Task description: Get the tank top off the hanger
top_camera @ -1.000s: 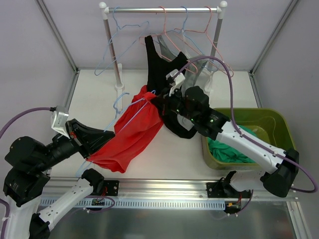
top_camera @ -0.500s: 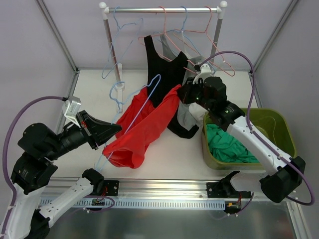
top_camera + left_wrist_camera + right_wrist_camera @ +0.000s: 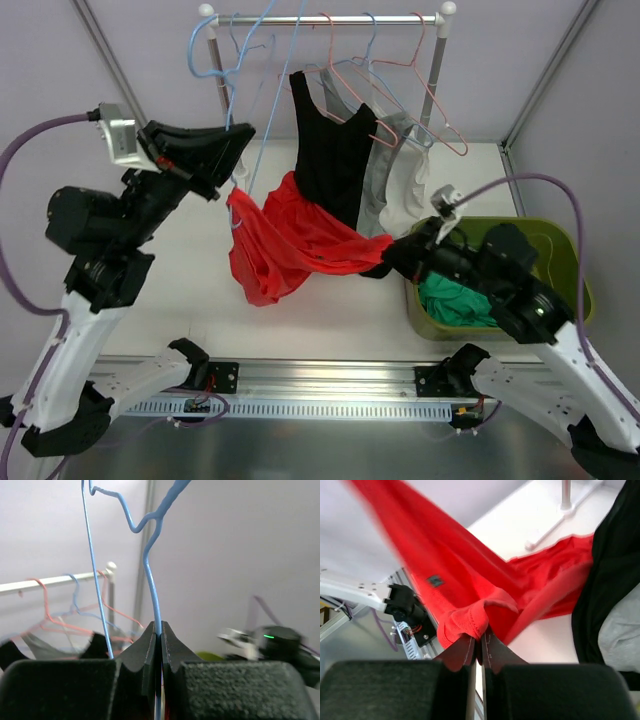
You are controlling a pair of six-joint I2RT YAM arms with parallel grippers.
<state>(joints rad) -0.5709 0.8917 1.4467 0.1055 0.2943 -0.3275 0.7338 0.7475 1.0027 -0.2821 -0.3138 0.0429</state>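
The red tank top (image 3: 290,240) hangs in the air above the tabletop (image 3: 180,260), stretched out with its long axis running from upper left, under the left hand (image 3: 235,150), down to the right, where it ends at the right hand (image 3: 385,262); a loose fold of it droops toward the tabletop near the left end; the left hand is raised high at the left end of the clothes rail (image 3: 330,19), its fingers pressed tight together on the thin wire of the blue hanger (image 3: 151,590), which rises steeply from the grip; the right hand is closed on a bunched fold of the red cloth, seen in the right wrist view as a rolled hem pinched between the fingers; just behind the stretched garment a black tank top (image 3: 330,150) hangs from the rail, and the red cloth crosses in front of its lower part; a grey garment (image 3: 395,190) hangs beside the black one, with pink hangers (image 3: 430,110) above them; a green bin (image 3: 560,250) holding green cloth (image 3: 450,300) stands on the right of the tabletop, under the right arm.
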